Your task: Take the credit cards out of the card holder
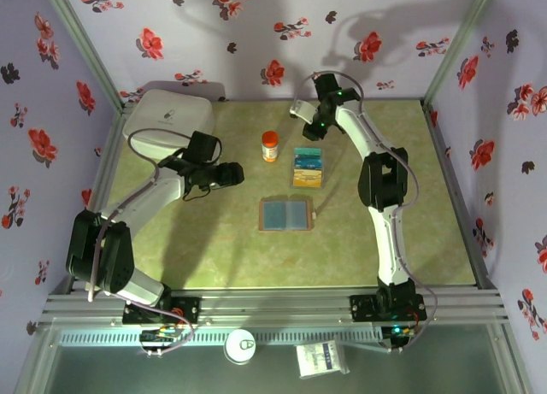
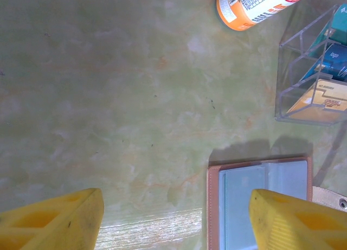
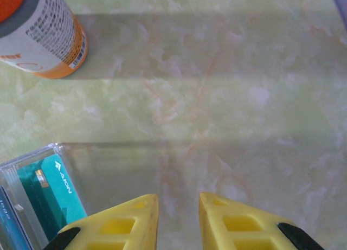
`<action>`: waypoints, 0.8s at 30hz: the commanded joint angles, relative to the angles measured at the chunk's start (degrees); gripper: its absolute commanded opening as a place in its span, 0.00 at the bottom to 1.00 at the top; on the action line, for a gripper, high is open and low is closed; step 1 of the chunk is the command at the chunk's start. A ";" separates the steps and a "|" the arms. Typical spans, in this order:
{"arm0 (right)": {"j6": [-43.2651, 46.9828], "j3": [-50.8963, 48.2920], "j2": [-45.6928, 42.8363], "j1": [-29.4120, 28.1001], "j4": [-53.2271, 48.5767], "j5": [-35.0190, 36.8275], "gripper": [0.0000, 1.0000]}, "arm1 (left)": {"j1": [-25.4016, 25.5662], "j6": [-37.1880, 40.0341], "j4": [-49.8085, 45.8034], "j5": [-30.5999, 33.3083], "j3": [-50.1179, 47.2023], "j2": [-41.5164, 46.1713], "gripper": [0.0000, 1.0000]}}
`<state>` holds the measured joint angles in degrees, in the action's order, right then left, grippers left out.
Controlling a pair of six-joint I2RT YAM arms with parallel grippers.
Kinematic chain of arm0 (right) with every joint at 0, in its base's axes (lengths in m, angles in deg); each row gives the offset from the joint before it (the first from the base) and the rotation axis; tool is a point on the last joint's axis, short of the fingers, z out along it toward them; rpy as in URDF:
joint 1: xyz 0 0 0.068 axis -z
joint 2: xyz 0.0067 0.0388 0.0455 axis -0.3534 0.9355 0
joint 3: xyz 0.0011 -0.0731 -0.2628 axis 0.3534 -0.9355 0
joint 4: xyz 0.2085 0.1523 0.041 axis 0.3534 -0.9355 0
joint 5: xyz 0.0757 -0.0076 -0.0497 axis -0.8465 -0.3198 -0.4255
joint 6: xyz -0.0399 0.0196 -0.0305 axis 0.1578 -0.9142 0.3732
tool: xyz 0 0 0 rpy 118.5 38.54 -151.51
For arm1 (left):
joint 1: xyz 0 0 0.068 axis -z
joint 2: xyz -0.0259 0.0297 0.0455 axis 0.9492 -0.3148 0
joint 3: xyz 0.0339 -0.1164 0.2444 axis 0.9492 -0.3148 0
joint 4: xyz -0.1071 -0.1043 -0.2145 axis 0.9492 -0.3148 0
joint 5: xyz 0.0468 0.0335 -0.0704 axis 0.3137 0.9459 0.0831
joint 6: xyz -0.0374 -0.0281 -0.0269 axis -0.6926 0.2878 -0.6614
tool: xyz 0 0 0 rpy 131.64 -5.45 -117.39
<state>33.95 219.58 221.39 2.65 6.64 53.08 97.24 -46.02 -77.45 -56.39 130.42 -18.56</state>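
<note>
Matt green marbled tabletop [image 2: 108, 98]; glossy, clear plastic box [image 2: 295, 93]; smooth reddish-brown leather-like card holder [image 2: 244, 196], grey-blue inside.

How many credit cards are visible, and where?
3, all in the clear box: a teal card farthest, a blue card in the middle, a yellow card nearest. Others may hide in the open card holder.

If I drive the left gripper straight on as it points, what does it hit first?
Likely bare table, though one finger may clip the edge of the open card holder; depth unclear.
</note>
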 commanded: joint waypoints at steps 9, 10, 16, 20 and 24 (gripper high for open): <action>0.55 -2.30 -0.28 -0.94 -2.68 -1.15 0.26 | -0.53 0.18 -0.81 -1.24 1.37 -2.28 0.70; 0.69 -2.29 -0.54 -0.89 -2.68 -1.23 0.26 | -0.51 0.15 -0.82 -1.26 1.38 -2.34 0.70; 0.38 -3.03 -0.20 -0.95 -1.44 -0.36 0.27 | -0.53 -0.05 -0.25 -1.43 0.72 -2.38 0.70; 1.29 -2.92 0.25 -1.26 -4.35 -1.26 0.26 | -0.53 -0.09 -0.20 -1.70 0.43 -2.28 0.70; 1.43 -2.85 0.15 -1.21 -5.43 -1.98 0.26 | -0.53 -0.04 -0.16 -1.96 0.40 -2.21 0.70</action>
<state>34.52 217.28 221.39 1.89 3.95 52.47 97.24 -46.02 -77.39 -57.57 130.47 -20.29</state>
